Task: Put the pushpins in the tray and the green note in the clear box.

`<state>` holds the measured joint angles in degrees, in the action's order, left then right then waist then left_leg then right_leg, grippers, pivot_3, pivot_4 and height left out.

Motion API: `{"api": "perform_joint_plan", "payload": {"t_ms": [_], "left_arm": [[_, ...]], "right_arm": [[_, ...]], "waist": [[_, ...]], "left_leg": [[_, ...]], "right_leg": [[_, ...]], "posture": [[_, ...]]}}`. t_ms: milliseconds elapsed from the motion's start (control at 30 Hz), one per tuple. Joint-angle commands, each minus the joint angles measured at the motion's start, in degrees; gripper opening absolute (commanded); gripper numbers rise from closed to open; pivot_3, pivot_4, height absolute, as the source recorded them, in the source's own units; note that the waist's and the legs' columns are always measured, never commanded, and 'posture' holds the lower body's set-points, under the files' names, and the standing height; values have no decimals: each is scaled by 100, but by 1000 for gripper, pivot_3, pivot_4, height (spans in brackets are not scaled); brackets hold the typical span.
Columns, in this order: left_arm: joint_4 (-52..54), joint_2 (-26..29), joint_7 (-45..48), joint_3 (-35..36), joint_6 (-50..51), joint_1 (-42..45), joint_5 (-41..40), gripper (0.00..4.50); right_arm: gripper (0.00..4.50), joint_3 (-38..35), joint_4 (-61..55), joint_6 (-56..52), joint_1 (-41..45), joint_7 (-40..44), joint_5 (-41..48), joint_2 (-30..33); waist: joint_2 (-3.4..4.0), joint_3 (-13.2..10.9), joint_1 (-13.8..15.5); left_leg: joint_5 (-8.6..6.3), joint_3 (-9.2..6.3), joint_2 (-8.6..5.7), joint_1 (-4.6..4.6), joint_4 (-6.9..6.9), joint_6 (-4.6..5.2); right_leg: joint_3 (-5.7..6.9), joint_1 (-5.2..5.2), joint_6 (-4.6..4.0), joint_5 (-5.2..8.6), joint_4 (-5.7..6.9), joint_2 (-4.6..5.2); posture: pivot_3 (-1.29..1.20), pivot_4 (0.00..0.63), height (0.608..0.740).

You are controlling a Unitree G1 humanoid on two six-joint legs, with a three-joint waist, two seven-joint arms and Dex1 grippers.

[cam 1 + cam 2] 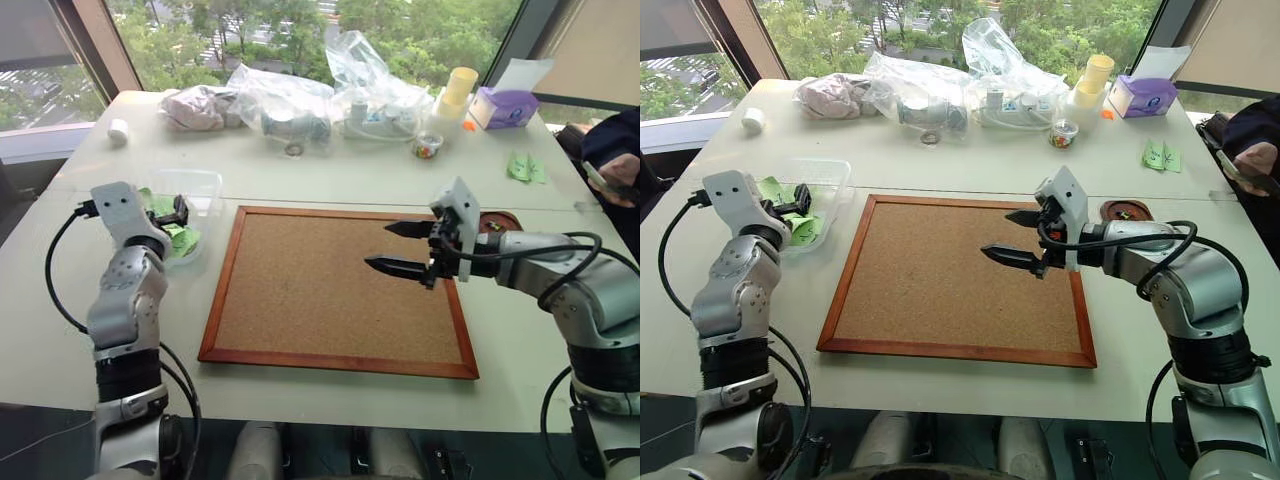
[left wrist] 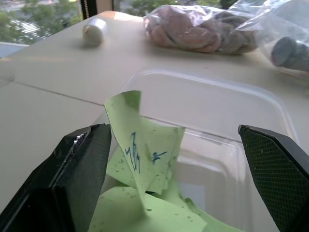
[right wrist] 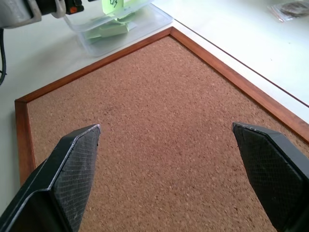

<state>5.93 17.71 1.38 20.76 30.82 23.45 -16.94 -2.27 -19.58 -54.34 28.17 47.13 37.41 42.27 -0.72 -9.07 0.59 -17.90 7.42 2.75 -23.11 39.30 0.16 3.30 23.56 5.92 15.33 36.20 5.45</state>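
Observation:
The green note (image 2: 137, 150), with a blue scribble, stands on edge among other green slips inside the clear box (image 2: 217, 84). My left gripper (image 2: 169, 129) is open around it, fingers wide apart, and the note leans close to one finger (image 2: 82, 169). From the head camera, the left gripper (image 1: 178, 212) hangs over the clear box (image 1: 205, 185). My right gripper (image 1: 378, 245) is open and empty above the corkboard. The oval reddish-brown tray (image 1: 1127, 211) lies just behind it. It holds tiny specks, too small to identify as the pushpins.
A wood-framed corkboard (image 1: 340, 290) fills the table's middle. Clear bags (image 1: 290, 100), a cup of coloured bits (image 1: 428, 146) and a purple tissue box (image 1: 505, 105) line the back. Loose green slips (image 1: 526, 168) lie at the right, near a person's hand (image 1: 615, 170).

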Motion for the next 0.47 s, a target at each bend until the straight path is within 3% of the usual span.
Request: {"api": "perform_joint_plan", "payload": {"t_ms": [33, 300, 467], "left_arm": [[707, 372, 848, -96, 63, -88, -470, 4489], [1894, 1636, 3151, -584, 1251, -798, -2010, 4489], [2005, 2136, 3813, -700, 1400, -1107, -2307, 4489]], "right_arm": [[4500, -316, -72, 182, -121, 285, 112, 288], [4500, -583, -73, 399, -448, 710, 103, 727], [4500, -692, -99, 496, -649, 857, 114, 889]], "waist": [[0, 0, 3], [1, 0, -16], [1, 0, -18]], "left_leg": [[0, 0, 0, 0, 0, 0], [0, -5, 5, 3, 0, 0], [0, -5, 4, 5, -1, 0]], "right_leg": [[0, 0, 0, 0, 0, 0], [-1, -1, -1, 0, 0, 1], [-2, -1, -1, 0, 1, 0]], "posture": [[0, 150, 740], [0, 150, 740], [0, 150, 740]]}}
